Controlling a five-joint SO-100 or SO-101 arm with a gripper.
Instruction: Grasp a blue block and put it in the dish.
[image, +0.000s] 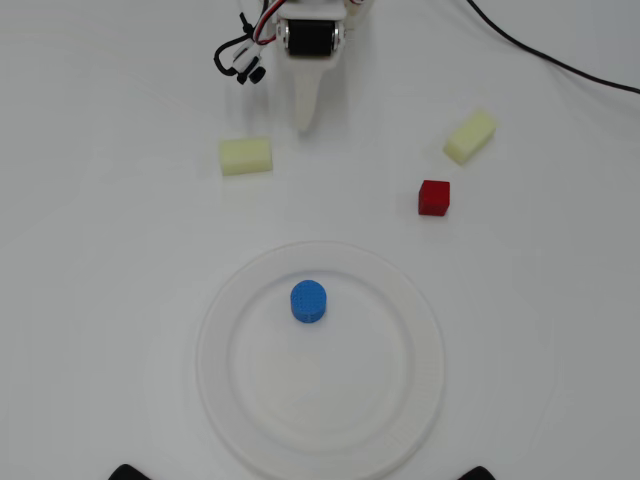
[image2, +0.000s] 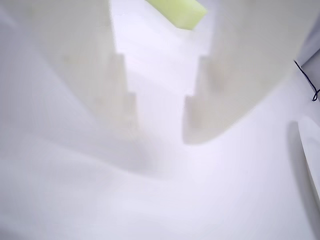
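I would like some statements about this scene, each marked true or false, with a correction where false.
1. The blue block lies inside the dish. True.
2. The gripper holds the blue block. False: nothing is between its fingers in the wrist view, and they stand apart.
3. The red cube is on the dish. False: it sits on the table, outside the rim.
4. Two pale yellow blocks lie on the table in the overhead view. True.
5. The block stands at the dish's exact middle. False: it is nearer the far rim, toward the arm.
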